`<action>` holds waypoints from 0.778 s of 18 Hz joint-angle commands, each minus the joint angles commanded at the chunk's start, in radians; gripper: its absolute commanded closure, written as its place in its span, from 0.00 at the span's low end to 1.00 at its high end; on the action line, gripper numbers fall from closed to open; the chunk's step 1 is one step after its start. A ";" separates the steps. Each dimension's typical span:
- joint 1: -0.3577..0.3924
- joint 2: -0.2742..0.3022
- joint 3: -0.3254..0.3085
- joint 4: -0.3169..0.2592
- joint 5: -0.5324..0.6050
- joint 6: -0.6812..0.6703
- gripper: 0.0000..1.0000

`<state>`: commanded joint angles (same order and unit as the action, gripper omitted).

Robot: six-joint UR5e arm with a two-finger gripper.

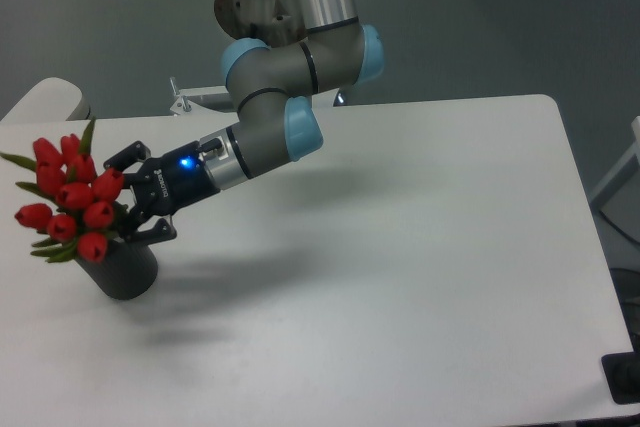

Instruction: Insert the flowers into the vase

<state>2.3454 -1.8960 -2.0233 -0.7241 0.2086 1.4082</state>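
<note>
At far left we see the flowers (70, 192) standing in the vase (122, 269), near the table's (420, 267) left edge. Just right of them our gripper (128, 193) reaches in almost level, fingers spread wide beside the buds, holding nothing. Further right the arm (270, 137) bends down from its elbow, sloping leftward.

The flowers (70, 192) are bright red buds with slim green leaves; the vase (125, 269) is plain matte dark grey; the gripper (128, 197) is black with a small blue light glowing behind it; the arm (290, 57) is silver-grey with pale blue joint caps; the desk (400, 267) is plain white.
</note>
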 joint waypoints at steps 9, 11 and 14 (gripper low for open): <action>0.115 0.024 -0.011 0.003 0.014 0.005 0.00; 0.143 0.037 -0.009 0.003 0.055 0.006 0.00; 0.179 0.040 -0.008 0.005 0.104 0.032 0.00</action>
<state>2.5248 -1.8561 -2.0310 -0.7194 0.3129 1.4403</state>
